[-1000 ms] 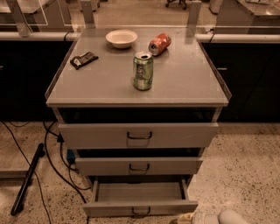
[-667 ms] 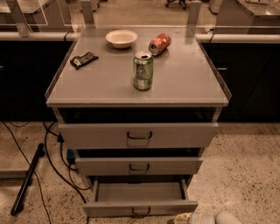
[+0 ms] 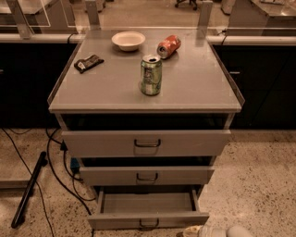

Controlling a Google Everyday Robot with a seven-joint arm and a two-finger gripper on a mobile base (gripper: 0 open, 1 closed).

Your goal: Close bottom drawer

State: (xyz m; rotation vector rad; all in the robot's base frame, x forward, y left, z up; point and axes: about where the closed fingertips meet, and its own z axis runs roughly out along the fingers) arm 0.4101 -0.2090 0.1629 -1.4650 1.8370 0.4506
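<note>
Office-like workspace: glass partitions [image 3: 34,11], a wheeled chair base [image 3: 185,3], floor cables [image 3: 54,173].

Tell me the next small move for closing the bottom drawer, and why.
Probably ease the gripper, low at the picture's bottom edge right of the handle, onto the front panel of the bottom drawer; the drawer stands pulled well out, its inside showing.

The gripper [image 3: 199,230] is seen at the lower edge of the view, against a speckled terrazzo floor [image 3: 259,185]. To its left, black cables [image 3: 55,176] and a black rod [image 3: 28,190] are laid on that floor. Well beyond it, dark cupboards [image 3: 263,88] are topped by a white rail [image 3: 32,38]. The room is lit warmly and dimly.
</note>
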